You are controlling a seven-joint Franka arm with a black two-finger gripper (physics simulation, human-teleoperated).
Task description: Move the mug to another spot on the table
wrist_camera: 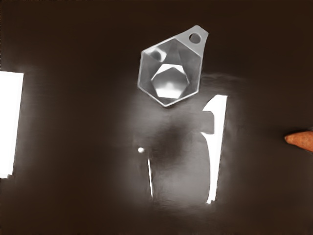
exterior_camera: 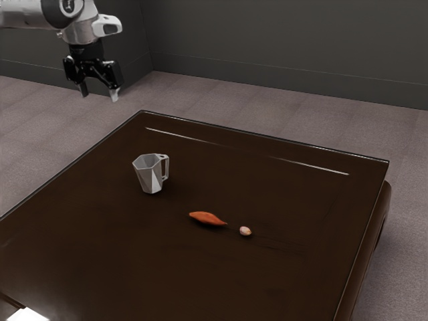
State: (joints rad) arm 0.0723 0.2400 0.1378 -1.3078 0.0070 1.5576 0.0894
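Mug position: the mug (exterior_camera: 152, 172) is standing on the dark table (exterior_camera: 281, 281), toward the exterior view's left of its middle and well apart from my gripper.
Mug axis: its long axis is running vertically, with the mouth facing up. The handle is pointing toward the exterior view's right.
Mug form: pale grey, matt walls are meeting in flat facets. From my wrist, the mug (wrist_camera: 170, 68) is showing a polygonal rim and a flat handle tab pierced by 1 round hole.
Gripper: my gripper (exterior_camera: 100, 92) is hanging high near the table's far corner at the exterior view's left, its 2 fingers spread apart and gripping nothing.
Table surface: glossy dark brown, reflecting bright streaks.
Other things: 1 orange tapered thing (exterior_camera: 208, 218) and 1 small beige rounded thing (exterior_camera: 245, 231) are lying near each other, to the exterior view's right of the mug.
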